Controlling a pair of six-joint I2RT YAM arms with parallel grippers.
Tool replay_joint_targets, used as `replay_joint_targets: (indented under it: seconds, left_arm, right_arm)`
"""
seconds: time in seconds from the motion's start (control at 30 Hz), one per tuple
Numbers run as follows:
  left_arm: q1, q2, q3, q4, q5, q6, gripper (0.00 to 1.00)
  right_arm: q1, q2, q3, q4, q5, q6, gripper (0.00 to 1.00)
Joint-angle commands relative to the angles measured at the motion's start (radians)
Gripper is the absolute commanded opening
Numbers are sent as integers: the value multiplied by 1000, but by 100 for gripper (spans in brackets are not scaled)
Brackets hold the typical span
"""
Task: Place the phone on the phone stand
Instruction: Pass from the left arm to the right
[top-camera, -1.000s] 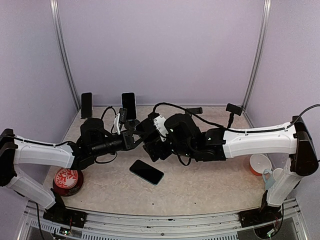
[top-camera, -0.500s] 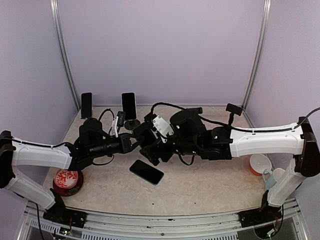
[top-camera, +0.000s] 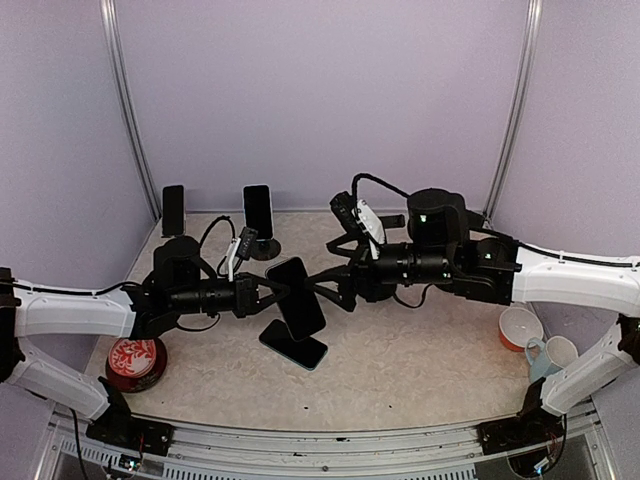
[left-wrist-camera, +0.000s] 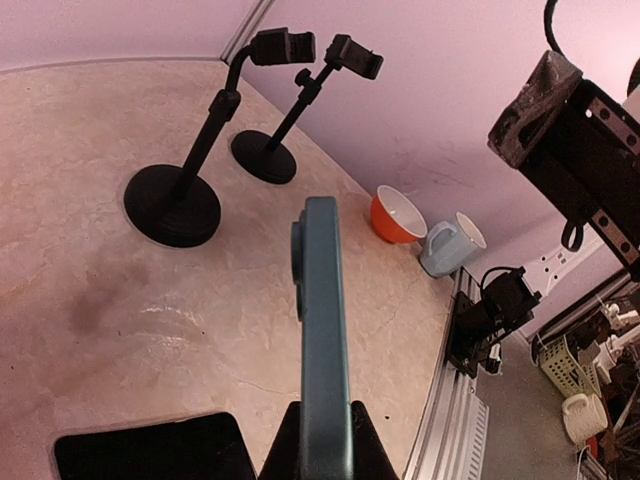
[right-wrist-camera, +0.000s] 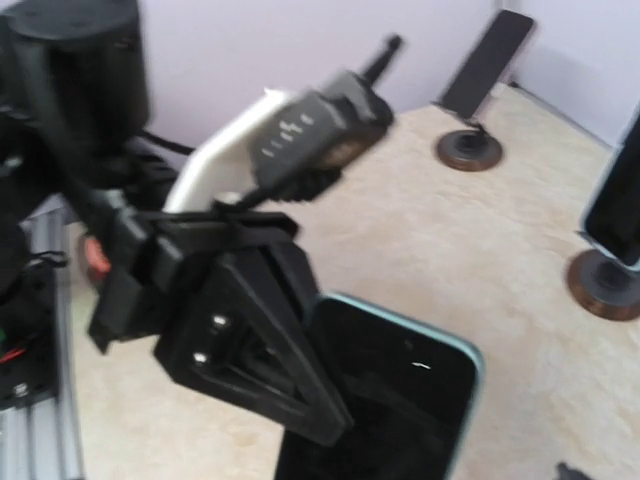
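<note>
Drawn back rightward since earlier, right jaws wide open, left jaws clamped on phone (top-camera: 298, 300) held aloft, second phone (top-camera: 293, 345) flat on worktop (top-camera: 420, 350) beneath.

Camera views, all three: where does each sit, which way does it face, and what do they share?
Top external: high behind the bases, looking down; both arms show, left hand gripping the teal-edged black phone.
Left wrist: faces two empty black stands; own fingers show.
Right wrist: faces the left hand; own fingertip just shows.
Shared: the phone, in all three.
</note>
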Motion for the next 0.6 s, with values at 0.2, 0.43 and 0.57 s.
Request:
replay_joint_targets:
  seconds: [0.2, 0.43, 0.57]
  left_arm:
    - [-47, -19, 87, -49, 208, 140, 0]
    - [-75, -19, 99, -42, 275, 174, 0]
    - [-85, -14, 106, -41, 287, 180, 0]
  right_arm:
    - [-74, -46, -40, 22, -275, 13, 94]
    - [-117, -45, -46, 32, -345, 50, 91]
    - [-120, -22, -41, 34, -405, 60, 88]
